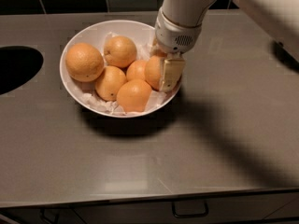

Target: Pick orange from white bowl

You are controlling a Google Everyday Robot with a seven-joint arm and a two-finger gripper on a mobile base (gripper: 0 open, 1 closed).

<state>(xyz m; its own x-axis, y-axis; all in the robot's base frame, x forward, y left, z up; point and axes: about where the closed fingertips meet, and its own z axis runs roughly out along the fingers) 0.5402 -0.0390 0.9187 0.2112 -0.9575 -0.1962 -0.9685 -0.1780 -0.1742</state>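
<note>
The white bowl (88, 33) stands on the grey counter, lined with crumpled white paper and holding several oranges. My gripper (163, 76) reaches down into the bowl's right side from the top of the view. It is part open around the orange (152, 71), a deep orange one at the right rim. The near finger (171, 73) covers that orange's right half; the far finger is mostly hidden behind it. The orange still rests among the others in the bowl. A large, paler orange (84, 62) lies at the bowl's left.
Two other oranges (120, 51) (110, 82) (133, 95) crowd against the one between the fingers. A dark round opening (16, 69) is in the counter at the left. The counter's front edge with a drawer handle (189, 212) runs along the bottom.
</note>
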